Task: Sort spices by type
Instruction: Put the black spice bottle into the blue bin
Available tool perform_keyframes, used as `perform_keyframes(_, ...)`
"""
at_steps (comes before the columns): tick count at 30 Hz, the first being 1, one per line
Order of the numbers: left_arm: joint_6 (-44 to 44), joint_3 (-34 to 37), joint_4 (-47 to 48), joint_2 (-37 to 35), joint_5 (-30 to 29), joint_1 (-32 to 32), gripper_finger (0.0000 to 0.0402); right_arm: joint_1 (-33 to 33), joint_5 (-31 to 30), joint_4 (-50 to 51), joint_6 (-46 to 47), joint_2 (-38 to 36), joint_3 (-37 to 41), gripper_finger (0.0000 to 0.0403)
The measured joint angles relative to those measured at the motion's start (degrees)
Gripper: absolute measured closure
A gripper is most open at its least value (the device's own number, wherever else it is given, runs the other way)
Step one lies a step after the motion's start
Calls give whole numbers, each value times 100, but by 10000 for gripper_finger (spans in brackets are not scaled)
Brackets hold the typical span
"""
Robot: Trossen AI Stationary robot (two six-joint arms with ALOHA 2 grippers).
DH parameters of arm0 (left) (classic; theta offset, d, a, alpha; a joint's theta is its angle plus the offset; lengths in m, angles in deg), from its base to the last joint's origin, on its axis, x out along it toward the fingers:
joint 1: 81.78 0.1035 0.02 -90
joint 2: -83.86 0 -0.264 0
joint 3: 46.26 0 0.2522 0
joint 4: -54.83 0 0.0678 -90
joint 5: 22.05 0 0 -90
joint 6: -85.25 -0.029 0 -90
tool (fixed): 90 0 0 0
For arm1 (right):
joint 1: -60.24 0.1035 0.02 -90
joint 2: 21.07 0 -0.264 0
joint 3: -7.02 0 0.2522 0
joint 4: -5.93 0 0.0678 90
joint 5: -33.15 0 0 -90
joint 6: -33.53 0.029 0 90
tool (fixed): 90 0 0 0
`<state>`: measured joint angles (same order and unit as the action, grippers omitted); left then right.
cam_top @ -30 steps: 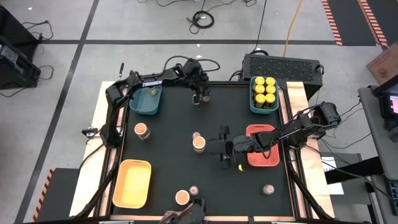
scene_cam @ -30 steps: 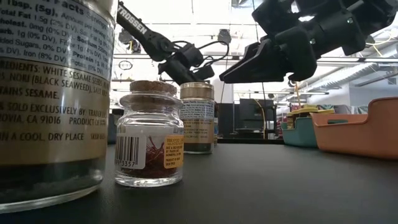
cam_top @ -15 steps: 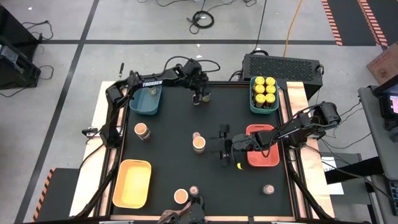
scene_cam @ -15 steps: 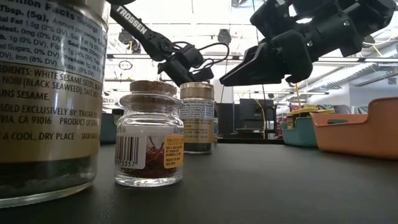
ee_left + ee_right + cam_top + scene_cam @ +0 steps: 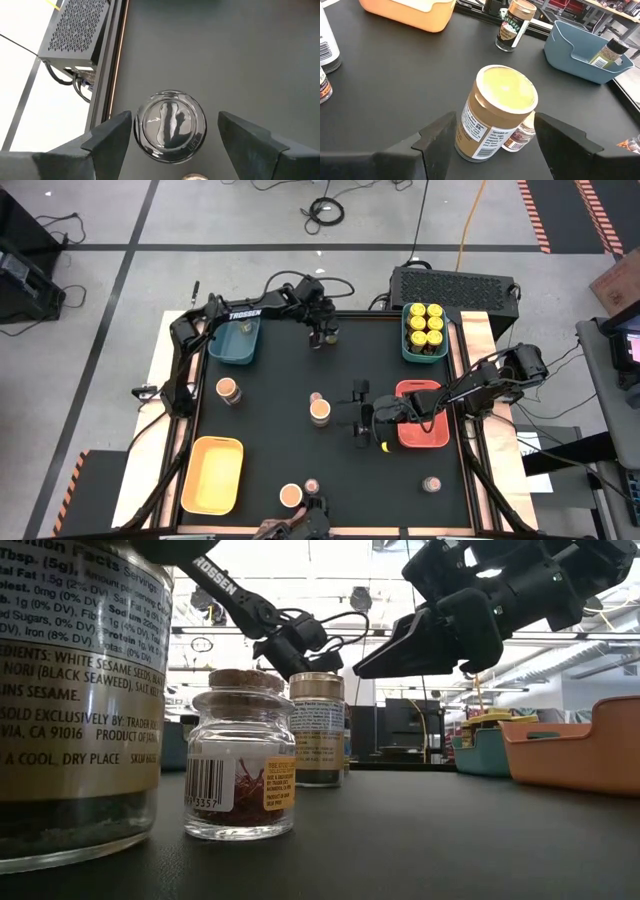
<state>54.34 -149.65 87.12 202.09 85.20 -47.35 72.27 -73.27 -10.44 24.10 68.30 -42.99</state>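
Left pincer [image 5: 172,135]: wide open, straddling dark-lidded jar [image 5: 170,126] at far counter [image 5: 225,45] edge, label hidden. Right pincer [image 5: 495,137]: open around tan-lidded jar [image 5: 496,112] mid-counter; tiny jar [image 5: 517,137] half-hidden behind. Blue tray [image 5: 580,50]: one jar. Green tray [image 5: 424,330]: yellow-lidded jars.

Two dark, near-black arms of jointed tubular links. Left arm [image 5: 245,313] has white "TROSSEN" lettering on its forearm link, readable in high and low views. Black cables loop loosely along both arms near the wrists. Right arm [image 5: 480,387] is the same build, with a bulky rounded joint housing. Fingers [image 5: 107,137] are matte black, wedge-shaped, angular, possibly plastic. No screws discernible.
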Motion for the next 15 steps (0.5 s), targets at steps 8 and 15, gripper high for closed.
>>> perform_keyframes(8,0,-5,3,29,-25,-3,103,0,0,-2,-1,0,0,142)
perform_keyframes(15,0,-5,2,31,-25,1,148,0,0,-4,-2,0,0,142)
